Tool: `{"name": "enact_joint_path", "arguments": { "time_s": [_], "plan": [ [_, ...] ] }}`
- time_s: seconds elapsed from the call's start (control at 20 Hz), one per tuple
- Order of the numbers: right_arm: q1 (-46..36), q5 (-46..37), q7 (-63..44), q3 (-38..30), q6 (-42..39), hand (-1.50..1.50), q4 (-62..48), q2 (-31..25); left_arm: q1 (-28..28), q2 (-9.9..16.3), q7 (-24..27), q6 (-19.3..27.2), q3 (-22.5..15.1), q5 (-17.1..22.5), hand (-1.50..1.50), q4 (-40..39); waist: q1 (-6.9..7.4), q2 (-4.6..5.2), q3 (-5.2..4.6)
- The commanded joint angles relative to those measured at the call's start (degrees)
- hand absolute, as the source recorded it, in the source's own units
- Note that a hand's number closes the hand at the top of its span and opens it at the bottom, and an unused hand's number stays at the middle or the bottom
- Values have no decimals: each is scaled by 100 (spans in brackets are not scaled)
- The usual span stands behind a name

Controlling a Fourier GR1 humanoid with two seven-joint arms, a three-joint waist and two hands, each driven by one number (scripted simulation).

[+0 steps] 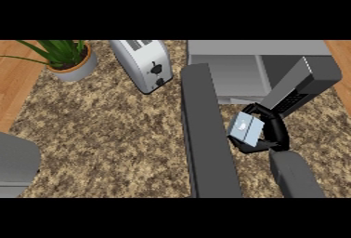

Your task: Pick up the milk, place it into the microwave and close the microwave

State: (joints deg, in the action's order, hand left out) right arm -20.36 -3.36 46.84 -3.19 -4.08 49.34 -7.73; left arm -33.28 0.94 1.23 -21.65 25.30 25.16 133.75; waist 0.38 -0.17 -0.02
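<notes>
A pale blue and white milk carton is held in my right hand, whose black fingers curl round it just in front of the microwave. The microwave sits at the back right with its dark door swung wide open toward me. Its grey cavity shows behind the carton. My right forearm rises from the lower edge. My left forearm shows at the lower left edge; its hand is out of sight.
A silver toaster stands at the back middle. A potted green plant sits at the back left. The speckled counter spreads between them, with wooden edges at both sides.
</notes>
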Motion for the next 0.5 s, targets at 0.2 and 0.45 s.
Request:
{"name": "enact_joint_path", "arguments": {
  "time_s": [0.2, 0.45],
  "plan": [
    [-1049, -274, -1049, 51, 794, 150, 25, 346, 163, 249, 101, 5, 234, 368, -150, -255, 46, 18, 1],
    [-1824, -746, -1305, -26, 1484, 150, -625, 161, -288, 72, 262, -477, 293, 477, -150, -216, 129, 24, 1]
  ]
}}
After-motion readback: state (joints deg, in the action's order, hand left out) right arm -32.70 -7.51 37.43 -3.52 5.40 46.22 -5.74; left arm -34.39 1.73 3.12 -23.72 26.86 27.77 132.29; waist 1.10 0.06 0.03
